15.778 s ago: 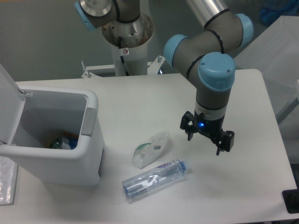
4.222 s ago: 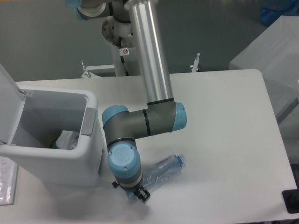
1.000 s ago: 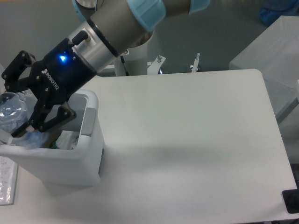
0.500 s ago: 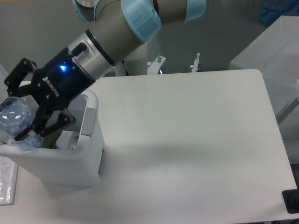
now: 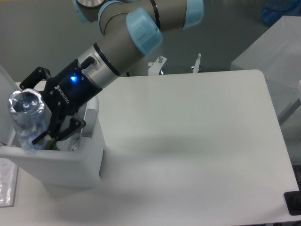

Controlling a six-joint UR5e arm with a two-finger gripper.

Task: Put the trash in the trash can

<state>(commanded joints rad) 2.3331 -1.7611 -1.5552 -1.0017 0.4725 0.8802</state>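
Observation:
My gripper point(image 5: 29, 114) hangs over the open mouth of the white trash can point(image 5: 70, 165) at the left. It is shut on the clear crushed bottle point(image 5: 27, 117), which stands steeply, base up, with its lower end dipping below the can's rim. The crumpled white wrapper point(image 5: 71, 140) with a bit of green lies inside the can, partly hidden by my lower finger. The grey tab point(image 5: 89, 123) on the can's rim is just right of my fingers. The flip lid stands open at the far left edge.
The white table point(image 5: 188, 141) stretches to the right of the can. A clear plastic sheet point(image 5: 4, 188) lies at the lower left edge. A black object point(image 5: 293, 203) sits at the lower right corner. A grey covered block point(image 5: 277, 52) stands at the far right.
My gripper has shifted a little to the right over the can with the bottle in it. The bottle has turned more upright.

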